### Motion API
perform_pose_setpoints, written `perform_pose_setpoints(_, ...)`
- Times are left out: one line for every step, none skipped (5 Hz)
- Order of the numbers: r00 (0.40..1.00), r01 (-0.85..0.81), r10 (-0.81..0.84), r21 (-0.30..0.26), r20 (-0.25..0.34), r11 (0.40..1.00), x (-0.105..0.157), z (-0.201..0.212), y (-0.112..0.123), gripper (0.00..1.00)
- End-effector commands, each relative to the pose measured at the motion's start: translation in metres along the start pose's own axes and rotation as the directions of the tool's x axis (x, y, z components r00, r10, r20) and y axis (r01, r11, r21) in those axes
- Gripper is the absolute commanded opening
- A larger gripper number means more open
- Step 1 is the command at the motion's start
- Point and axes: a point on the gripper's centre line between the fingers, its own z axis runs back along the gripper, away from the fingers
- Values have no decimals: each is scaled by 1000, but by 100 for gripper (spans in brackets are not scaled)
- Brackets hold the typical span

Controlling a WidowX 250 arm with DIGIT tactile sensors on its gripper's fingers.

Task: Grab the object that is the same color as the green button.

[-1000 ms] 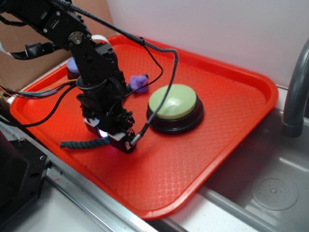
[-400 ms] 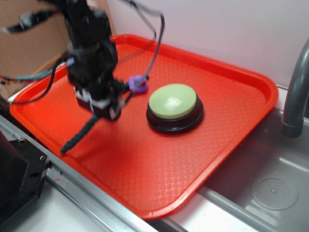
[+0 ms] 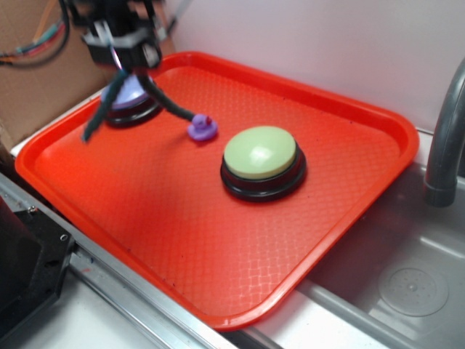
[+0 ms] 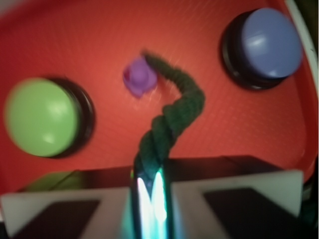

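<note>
Red tray [image 3: 349,218] with green button [image 3: 259,153] at centre, rope [image 3: 163,98] pinched by gripper [image 3: 120,54] upper left.

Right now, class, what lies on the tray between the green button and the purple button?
The small purple knob at the rope's end lies between the green button and purple button, clearest in the wrist view.

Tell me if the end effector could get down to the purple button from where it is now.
Probably not cleanly. The end effector sits high over the tray, off to the side of the purple button, and it is shut on the green rope, which dangles below it.
</note>
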Motion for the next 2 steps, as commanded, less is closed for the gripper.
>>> perform_pose_setpoints(987, -46, 60, -90, 150, 995, 10, 56, 13, 0)
perform_pose_setpoints(999, 33, -34, 25, 37, 999, 22, 49, 18, 87)
